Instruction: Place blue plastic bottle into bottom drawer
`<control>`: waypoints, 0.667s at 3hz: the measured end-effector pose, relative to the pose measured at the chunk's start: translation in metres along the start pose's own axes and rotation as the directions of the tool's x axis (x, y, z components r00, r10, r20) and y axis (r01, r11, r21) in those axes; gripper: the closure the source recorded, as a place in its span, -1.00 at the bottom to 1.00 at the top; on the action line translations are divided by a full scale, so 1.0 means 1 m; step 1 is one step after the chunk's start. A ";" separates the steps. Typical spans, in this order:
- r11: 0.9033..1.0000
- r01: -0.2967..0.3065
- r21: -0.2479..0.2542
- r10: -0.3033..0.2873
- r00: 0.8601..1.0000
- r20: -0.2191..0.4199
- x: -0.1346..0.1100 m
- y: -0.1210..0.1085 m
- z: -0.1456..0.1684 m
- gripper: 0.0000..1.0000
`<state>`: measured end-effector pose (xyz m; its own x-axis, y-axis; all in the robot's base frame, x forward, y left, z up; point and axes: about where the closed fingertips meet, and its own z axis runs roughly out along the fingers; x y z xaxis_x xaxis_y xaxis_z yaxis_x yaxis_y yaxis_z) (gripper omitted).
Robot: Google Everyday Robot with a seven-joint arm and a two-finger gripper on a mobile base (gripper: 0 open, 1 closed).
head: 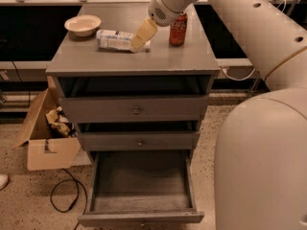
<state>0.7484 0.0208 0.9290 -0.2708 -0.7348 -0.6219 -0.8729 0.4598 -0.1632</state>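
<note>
Grip, we judge, belongs mid-body on the light, slick blue plastic bottle (113, 39) lying upper-left on the bench (144, 59); our pincer (137, 42) is at its cap end, clenched or released we cannot tell.

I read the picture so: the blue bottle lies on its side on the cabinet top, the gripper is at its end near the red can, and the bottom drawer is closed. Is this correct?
Not quite. The camera view shows the bottom drawer pulled open, not closed. The rest holds: blue bottle on its side on the cabinet top, gripper at its end near the red can.
</note>
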 end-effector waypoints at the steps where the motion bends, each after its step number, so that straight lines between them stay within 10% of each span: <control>1: 1.000 0.000 0.000 0.000 1.000 0.000 0.000 0.000 0.000 -1.00; 2: 1.000 0.001 0.017 -0.001 1.000 0.019 -0.009 -0.013 0.020 -1.00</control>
<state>0.7701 0.0319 0.9210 -0.2620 -0.7259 -0.6359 -0.8659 0.4678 -0.1772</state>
